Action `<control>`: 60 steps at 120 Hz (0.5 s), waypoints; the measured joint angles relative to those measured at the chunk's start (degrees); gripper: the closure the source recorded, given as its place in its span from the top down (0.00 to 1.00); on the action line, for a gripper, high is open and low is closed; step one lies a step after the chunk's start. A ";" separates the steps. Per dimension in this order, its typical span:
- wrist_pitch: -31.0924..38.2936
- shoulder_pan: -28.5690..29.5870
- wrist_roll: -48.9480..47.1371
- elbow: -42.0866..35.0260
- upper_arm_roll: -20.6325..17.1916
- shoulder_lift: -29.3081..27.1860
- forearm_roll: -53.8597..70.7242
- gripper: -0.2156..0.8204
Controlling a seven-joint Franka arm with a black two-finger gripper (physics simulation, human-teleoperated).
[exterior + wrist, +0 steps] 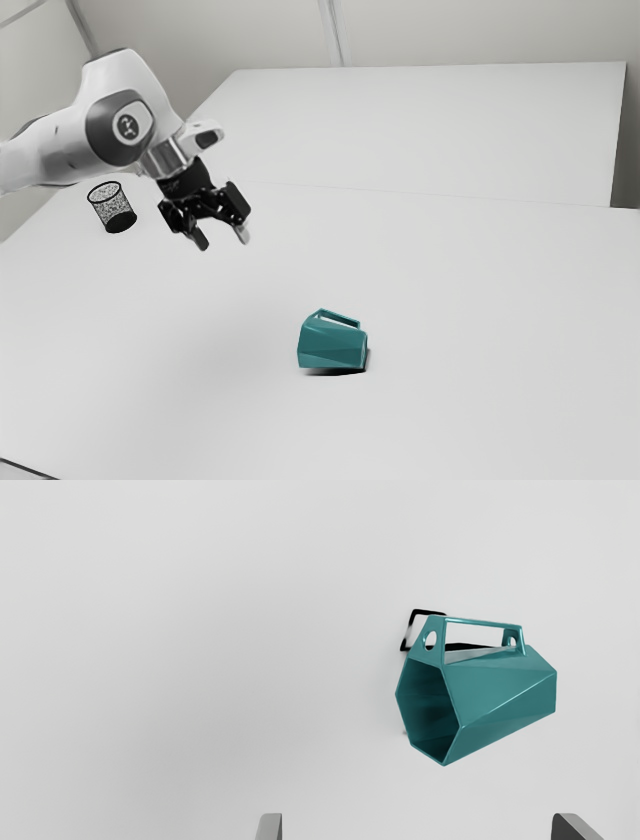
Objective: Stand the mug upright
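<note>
The mug (332,344) is blue-green and lies on its side on the white table (470,290), a bit below the middle of the exterior view. It has flat sides that meet in sharp edges, and its boxy handle (340,318) is on its upper side. In the wrist view you can look right into its mouth (430,712) — it is dark in there. A black shadow (422,612) shows beside the handle. The big white arm (75,140) comes in from the left edge of the exterior view, and its black gripper (223,242) hangs in the upper left part, higher in the frame than the mug and well apart from it. Its two fingers (270,827) are spread wide — nothing is pinched between them. A black mesh cup (112,208) is at the upper left of the exterior view too, just below the arm, with its round rim up.
</note>
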 joint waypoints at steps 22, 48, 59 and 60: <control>6.56 0.01 4.72 -7.08 0.03 -0.39 -10.08 0.77; 10.90 0.00 12.97 -13.53 0.48 -0.45 -23.10 0.77; 11.73 0.10 17.21 -15.94 1.01 -0.45 -28.29 0.77; 11.79 0.10 17.60 -16.17 1.06 -0.45 -28.73 0.77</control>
